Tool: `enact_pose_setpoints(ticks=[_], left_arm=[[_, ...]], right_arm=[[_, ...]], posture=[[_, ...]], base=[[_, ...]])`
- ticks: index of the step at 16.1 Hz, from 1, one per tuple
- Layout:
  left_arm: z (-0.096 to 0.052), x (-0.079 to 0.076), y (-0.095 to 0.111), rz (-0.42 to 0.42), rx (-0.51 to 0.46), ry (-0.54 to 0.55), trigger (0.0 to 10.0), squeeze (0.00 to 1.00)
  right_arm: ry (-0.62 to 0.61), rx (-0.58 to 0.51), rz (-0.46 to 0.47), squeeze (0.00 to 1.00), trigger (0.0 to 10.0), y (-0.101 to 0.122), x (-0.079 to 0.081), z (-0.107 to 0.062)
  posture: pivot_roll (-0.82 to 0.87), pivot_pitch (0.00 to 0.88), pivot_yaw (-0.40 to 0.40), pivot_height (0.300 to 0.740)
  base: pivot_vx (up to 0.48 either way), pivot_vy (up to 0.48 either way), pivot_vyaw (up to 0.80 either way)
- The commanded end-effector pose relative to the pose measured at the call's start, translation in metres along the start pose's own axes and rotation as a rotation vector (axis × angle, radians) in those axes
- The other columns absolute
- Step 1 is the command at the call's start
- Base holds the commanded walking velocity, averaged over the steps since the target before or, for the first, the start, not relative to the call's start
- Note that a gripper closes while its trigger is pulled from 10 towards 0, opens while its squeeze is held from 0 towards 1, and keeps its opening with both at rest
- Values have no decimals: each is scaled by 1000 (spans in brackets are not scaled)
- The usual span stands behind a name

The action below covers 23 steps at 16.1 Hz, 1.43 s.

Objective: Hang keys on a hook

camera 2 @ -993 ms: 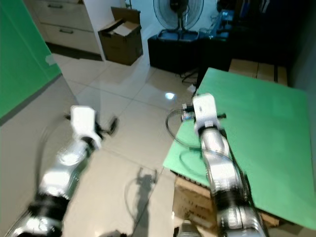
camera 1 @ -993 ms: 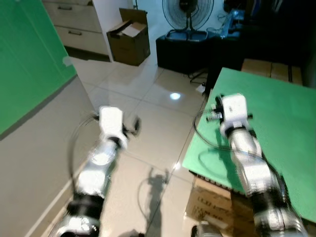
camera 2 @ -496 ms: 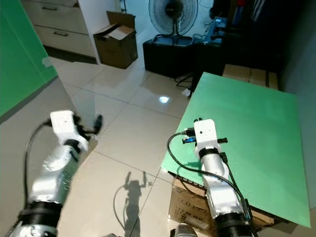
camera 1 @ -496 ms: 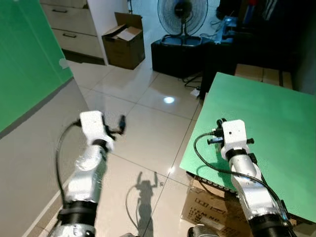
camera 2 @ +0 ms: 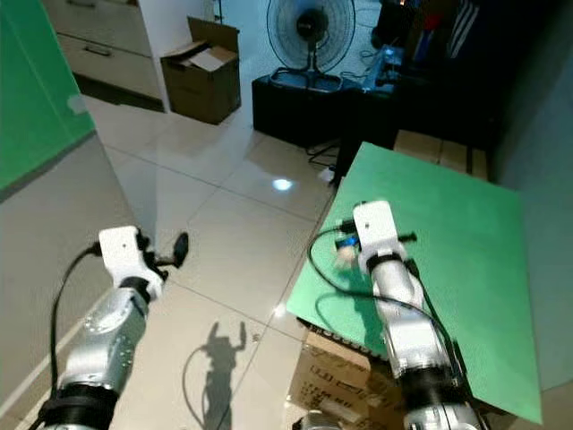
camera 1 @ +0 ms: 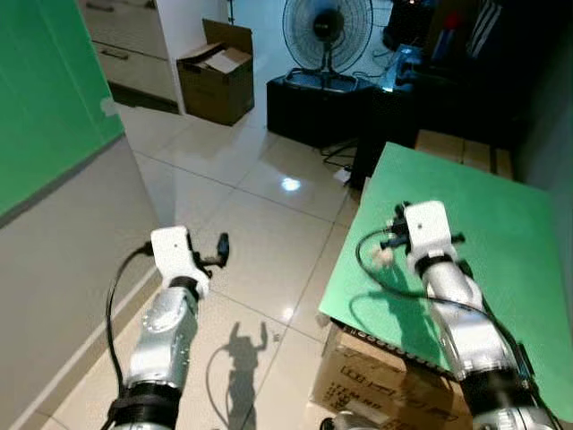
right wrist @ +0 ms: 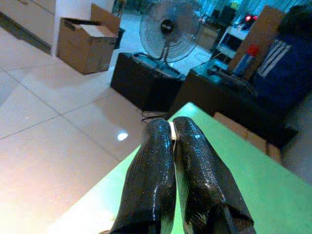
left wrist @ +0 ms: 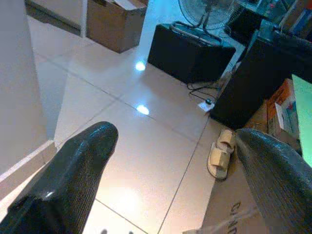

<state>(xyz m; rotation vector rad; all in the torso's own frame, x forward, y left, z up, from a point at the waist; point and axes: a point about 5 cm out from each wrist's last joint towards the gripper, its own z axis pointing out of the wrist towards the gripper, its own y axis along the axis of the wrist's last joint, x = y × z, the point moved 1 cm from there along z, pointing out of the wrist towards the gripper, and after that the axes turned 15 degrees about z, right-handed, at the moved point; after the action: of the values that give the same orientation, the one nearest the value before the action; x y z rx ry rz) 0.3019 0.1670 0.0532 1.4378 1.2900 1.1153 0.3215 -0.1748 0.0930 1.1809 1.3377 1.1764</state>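
My right gripper (camera 1: 390, 242) hovers over the near-left part of a green board (camera 1: 488, 224). Its fingers (right wrist: 156, 165) are pressed together, with a thin pale sliver pinched between the tips (right wrist: 171, 127). A small pale blurred thing, apparently the keys (camera 1: 383, 256), hangs just under those fingers. My left gripper (camera 1: 222, 244) is held out over the tiled floor (camera 1: 269, 224), open, its two fingers (left wrist: 92, 146) wide apart with nothing between them.
The green board rests on cardboard boxes (camera 1: 372, 385) at my right. A wall with a green panel (camera 1: 45, 90) runs along my left. Ahead stand an open cardboard box (camera 1: 213, 72), a black cabinet (camera 1: 309, 103) with a fan (camera 1: 327, 31), and slippers (left wrist: 222, 151) on the floor.
The view steadied after a swing. My right gripper moved slightly over the board, and the pale thing now shows under it. My left gripper dropped a little.
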Motion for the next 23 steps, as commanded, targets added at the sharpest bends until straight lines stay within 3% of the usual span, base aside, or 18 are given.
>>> enact_pose_setpoints(ticks=[1, 6, 15, 23], left_arm=[[3, -8, 6, 26, -23, -28, 10000, 0], [3, -25, -2, 3, -25, -67, 10000, 0], [13, -20, 37, 43, -122, -78, 10000, 0], [12, -18, 42, 11, -138, -67, 10000, 0]], right_arm=[[-10, 11, 20, 0, 0, -4, -1, 1], [-6, 57, 17, 0, 0, -11, -4, -3], [19, 59, 65, 0, 0, -16, 21, 8], [7, 73, 77, 0, 0, -22, 23, 6]], posture=[[-207, 0, -11, 736], [-231, 0, -81, 736], [-157, 0, -13, 736], [-160, 0, -3, 736]], base=[[0, 0, 0], [0, 0, 0], [0, 0, 0], [-251, 0, 0]])
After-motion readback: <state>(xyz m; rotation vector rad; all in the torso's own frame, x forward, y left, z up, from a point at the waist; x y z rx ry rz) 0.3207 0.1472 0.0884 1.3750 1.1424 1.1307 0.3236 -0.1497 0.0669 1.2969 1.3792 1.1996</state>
